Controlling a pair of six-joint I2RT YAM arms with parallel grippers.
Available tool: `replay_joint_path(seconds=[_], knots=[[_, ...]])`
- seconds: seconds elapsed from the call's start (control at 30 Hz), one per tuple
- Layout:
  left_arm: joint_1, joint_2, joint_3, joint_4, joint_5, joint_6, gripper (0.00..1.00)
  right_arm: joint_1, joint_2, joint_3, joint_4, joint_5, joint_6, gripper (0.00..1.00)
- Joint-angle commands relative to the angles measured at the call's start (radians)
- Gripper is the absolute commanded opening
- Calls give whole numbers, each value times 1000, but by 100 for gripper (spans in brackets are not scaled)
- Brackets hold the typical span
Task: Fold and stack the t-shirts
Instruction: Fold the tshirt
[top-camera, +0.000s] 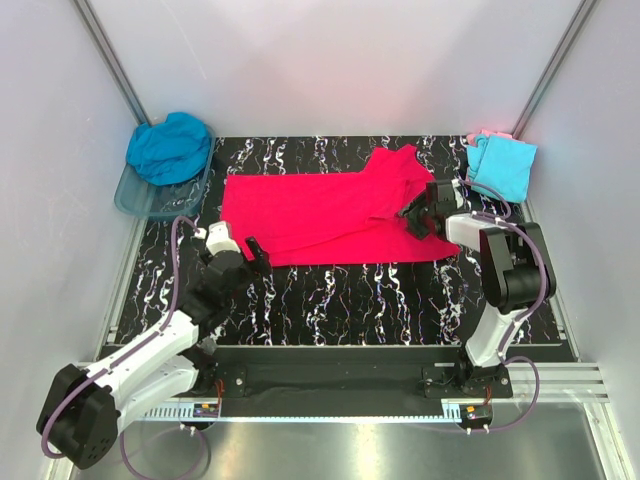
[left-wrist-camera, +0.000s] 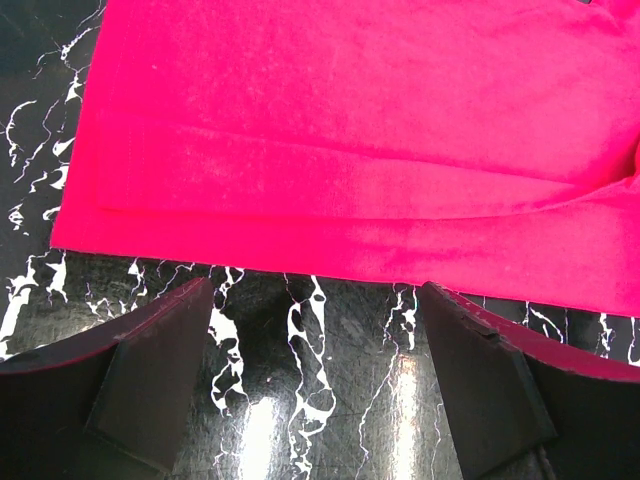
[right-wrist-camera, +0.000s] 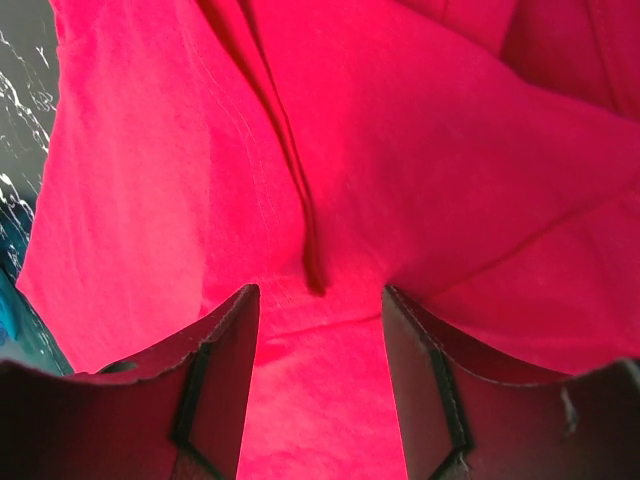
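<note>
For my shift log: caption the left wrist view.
Open left gripper poised over black marbled table, just short of the pink-red t-shirt.

A black counter (top-camera: 350, 290) with white marble-like veining is filling the middle of the top view. Its glossy surface is throwing back pale patches of light in the left wrist view. A clear bluish plastic tub (top-camera: 138, 200) is sitting at the counter's far-left corner, partly hanging over the left edge. White wall panels (top-camera: 330, 60) are closing in the back and both sides. Two silver metal posts (top-camera: 110, 60) are running up along the back corners. A silver rail (top-camera: 565, 378) is running along the near edge, with a brushed metal sheet (top-camera: 350, 450) lying in front of it.
</note>
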Motion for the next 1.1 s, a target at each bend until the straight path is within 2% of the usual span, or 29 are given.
replay_joint_path(seconds=[0.0, 0.6, 0.77, 0.97, 1.07], knots=[[-2, -17, -10, 51, 0, 10, 89, -4, 28, 49, 50, 18, -24, 58], [-3, 8, -1, 60, -3, 17, 89, -4, 108, 129, 59, -32, 2, 53], [-2, 11, -1, 60, -4, 17, 88, -1, 116, 123, 62, -49, 10, 43], [-2, 8, 1, 57, -6, 17, 88, 5, 116, 107, 84, -78, 24, 38], [-2, 2, -2, 56, -11, 17, 88, 7, 113, 107, 84, -83, 25, 30]])
